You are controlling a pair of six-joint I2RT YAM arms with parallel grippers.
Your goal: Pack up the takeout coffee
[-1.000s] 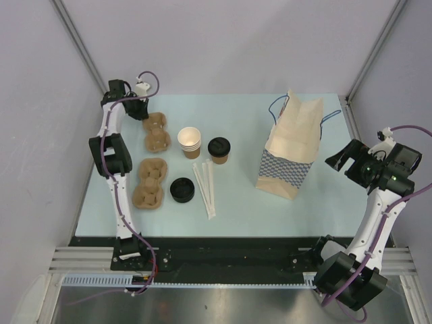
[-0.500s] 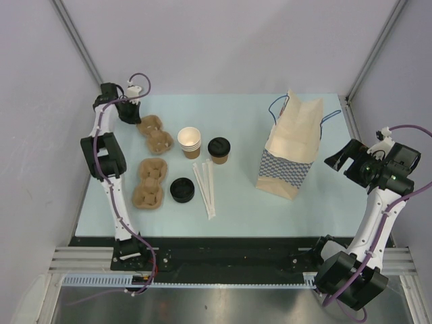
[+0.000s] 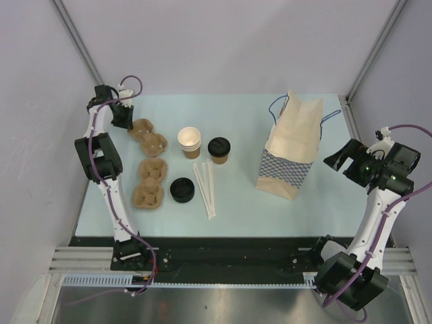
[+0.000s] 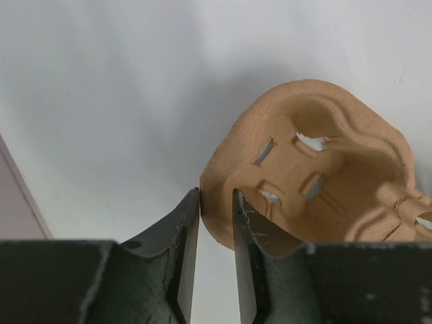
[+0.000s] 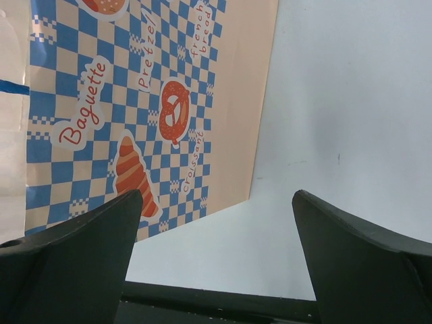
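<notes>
Two grippers hold nothing, left gripper (image 4: 216,194) narrowly parted at the rim of the cup carrier (image 4: 317,182), right gripper (image 5: 216,196) wide open beside the bag (image 5: 135,101); shoving the cup carrier could topple the takeout coffee (image 3: 219,150) standing mid-table.

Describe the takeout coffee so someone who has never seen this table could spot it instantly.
Start at the checkered paper bag standing on the right and look left. The takeout coffee stands between the bag and a stack of open cups. It alone is a tan cup wearing a black lid.
</notes>
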